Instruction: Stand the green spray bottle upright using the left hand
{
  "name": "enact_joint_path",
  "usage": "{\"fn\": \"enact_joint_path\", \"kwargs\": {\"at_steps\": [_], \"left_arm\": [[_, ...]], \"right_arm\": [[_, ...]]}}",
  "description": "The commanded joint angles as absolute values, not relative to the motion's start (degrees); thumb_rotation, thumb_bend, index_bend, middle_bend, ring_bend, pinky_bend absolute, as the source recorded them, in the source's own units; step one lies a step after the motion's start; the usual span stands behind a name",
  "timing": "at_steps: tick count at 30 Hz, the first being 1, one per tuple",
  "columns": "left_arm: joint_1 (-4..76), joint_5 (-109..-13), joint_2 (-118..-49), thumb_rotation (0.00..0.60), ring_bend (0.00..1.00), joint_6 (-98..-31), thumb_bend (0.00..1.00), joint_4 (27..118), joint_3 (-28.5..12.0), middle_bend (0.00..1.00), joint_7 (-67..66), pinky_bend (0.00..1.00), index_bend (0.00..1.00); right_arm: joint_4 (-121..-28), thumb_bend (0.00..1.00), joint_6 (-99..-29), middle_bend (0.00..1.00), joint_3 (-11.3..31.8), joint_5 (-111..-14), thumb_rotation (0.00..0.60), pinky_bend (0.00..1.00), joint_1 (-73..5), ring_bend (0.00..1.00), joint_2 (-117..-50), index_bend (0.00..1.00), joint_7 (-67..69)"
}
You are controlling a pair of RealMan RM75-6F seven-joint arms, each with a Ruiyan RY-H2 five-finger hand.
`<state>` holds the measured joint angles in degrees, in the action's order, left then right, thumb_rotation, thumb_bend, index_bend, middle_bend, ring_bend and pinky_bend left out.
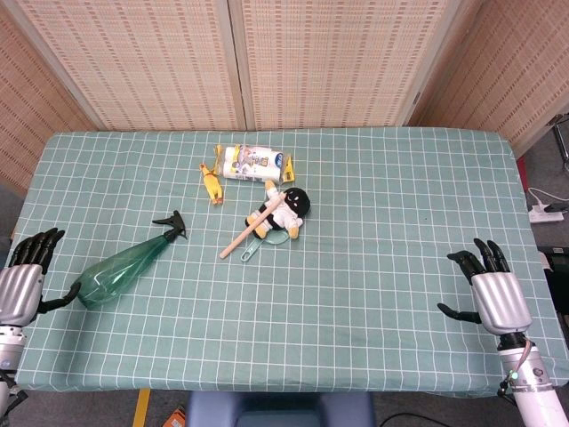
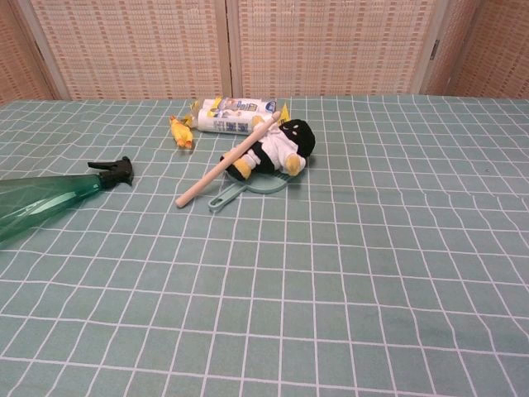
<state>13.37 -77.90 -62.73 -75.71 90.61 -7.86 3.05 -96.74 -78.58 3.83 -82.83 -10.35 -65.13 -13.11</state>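
Observation:
The green spray bottle (image 1: 124, 270) lies on its side on the checked cloth at the left, black trigger head (image 1: 172, 226) pointing up-right, base toward the left edge. In the chest view the green spray bottle (image 2: 45, 204) runs off the left border. My left hand (image 1: 22, 278) hovers at the table's left edge just beside the bottle's base, fingers spread, thumb close to the base; whether it touches is unclear. My right hand (image 1: 487, 288) hovers at the right edge, fingers apart, holding nothing. Neither hand shows in the chest view.
In the middle lie a black-and-white plush doll (image 1: 284, 212) with a wooden stick (image 1: 257, 225) across it, a light-blue magnifier-like ring (image 1: 267, 240), a yellow rubber chicken (image 1: 210, 183) and a white packet (image 1: 254, 164). Bamboo screens stand behind the table.

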Motion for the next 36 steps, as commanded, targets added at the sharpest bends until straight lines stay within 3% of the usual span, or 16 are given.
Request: {"fn": "enact_joint_path", "kwargs": {"at_steps": [1,14,22,28,31,34,36], "left_arm": [[13.4,-77.8,-62.67,0.6,0.0,-75.63,0.27,90.66,-7.83,0.01,3.08,0.0,0.0],[13.23,-77.61,-62.97,0.6,0.0,-76.79,0.27,91.45,-8.33,0.02,4.76,0.0,0.0],[17.71,-72.11,-61.67,0.6,0.04,-72.14,0.27,100.77,-10.83,0.07,-7.61,0.04,0.05],[28.42,-51.82,-65.44,0.6,0.08,-67.25,0.27,106.96,-17.96,0.14,-27.41,0.07,0.07],[31.05,-46.11,-66.66,0.6,0.09,-67.53,0.27,107.21,-19.15,0.14,-32.37,0.09,0.07],[38.95,-30.58,-71.15,0.6,0.11,-70.86,0.27,104.41,-21.59,0.15,-46.11,0.13,0.07],[46.62,-13.32,-77.12,0.6,0.11,-76.86,0.27,96.0,-23.24,0.15,-60.6,0.13,0.06]], "right_arm": [[-96.86,0.0,-78.16,0.22,3.77,-82.68,0.6,0.0,-10.47,0.0,-64.93,0.25,-13.0],[-96.63,0.0,-79.08,0.22,3.77,-83.33,0.6,0.0,-10.13,0.0,-65.13,0.26,-12.16],[-96.46,0.0,-78.56,0.22,3.77,-83.57,0.6,0.0,-10.48,0.0,-65.11,0.26,-11.98],[-96.01,0.0,-78.34,0.22,3.59,-84.11,0.6,0.0,-10.58,0.0,-64.91,0.25,-10.6],[-96.01,0.0,-78.23,0.22,3.57,-84.11,0.6,0.0,-10.62,0.0,-64.84,0.25,-10.37],[-95.95,0.0,-78.09,0.22,3.51,-84.28,0.6,0.0,-10.67,0.0,-64.64,0.25,-9.75],[-95.88,0.0,-77.86,0.22,3.45,-84.29,0.6,0.0,-10.69,0.0,-64.38,0.25,-8.87]]}}
